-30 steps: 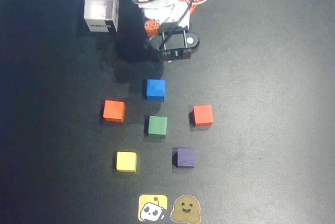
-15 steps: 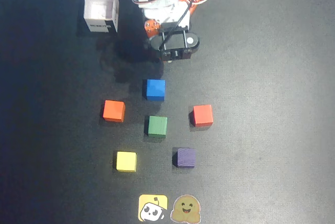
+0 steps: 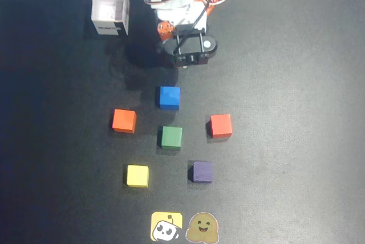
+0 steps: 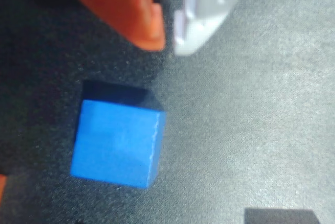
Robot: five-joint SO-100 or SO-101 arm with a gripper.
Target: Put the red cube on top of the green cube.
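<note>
In the overhead view the red cube (image 3: 220,125) lies flat on the black mat, right of the dark green cube (image 3: 171,137), with a gap between them. The arm (image 3: 193,49) is folded at the top centre, well behind both cubes. Its gripper (image 4: 168,38) shows in the wrist view as an orange finger (image 4: 131,9) and a white finger (image 4: 209,4), tips almost together with nothing between them. It hovers just behind a blue cube (image 4: 118,143). Neither the red nor the green cube can be made out in the wrist view.
Other cubes surround the green one: blue (image 3: 169,97) behind it, orange-red (image 3: 124,121) to its left, yellow (image 3: 137,175) and purple (image 3: 202,171) in front. A white open box (image 3: 110,10) stands at the back left. Two stickers (image 3: 183,227) lie at the front edge.
</note>
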